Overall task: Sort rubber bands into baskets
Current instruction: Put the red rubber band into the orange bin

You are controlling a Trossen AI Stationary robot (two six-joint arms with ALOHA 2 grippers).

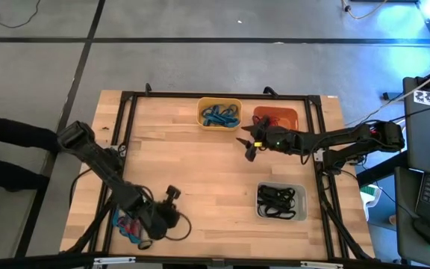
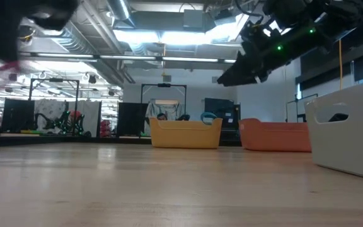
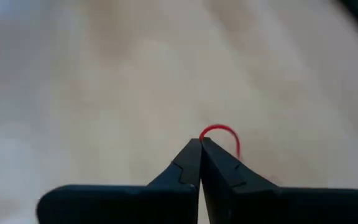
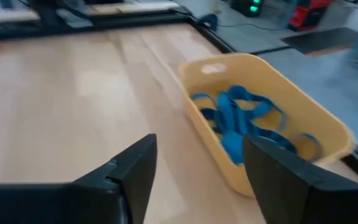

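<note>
Red band [image 3: 219,132] was pinched in the left gripper [image 3: 201,144], fingers shut tight on it, down by the near-left corner to the right of a small blue-and-red pile [image 1: 129,226]. Right gripper [image 1: 249,146] hung with fingers apart between the yellow basket [image 1: 220,113] of blue bands [image 4: 241,121] and the orange basket [image 1: 276,118]. Grey basket [image 1: 281,202] held black ones. Bare wood table [image 1: 200,187] in between, nothing blocking.

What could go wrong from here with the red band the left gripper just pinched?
The left gripper is shut on a red rubber band by only a thin bit at the fingertips, so it may slip out on the way. The orange basket lies across the table, and the right gripper, open, hangs close to it and could get in the way.
</note>
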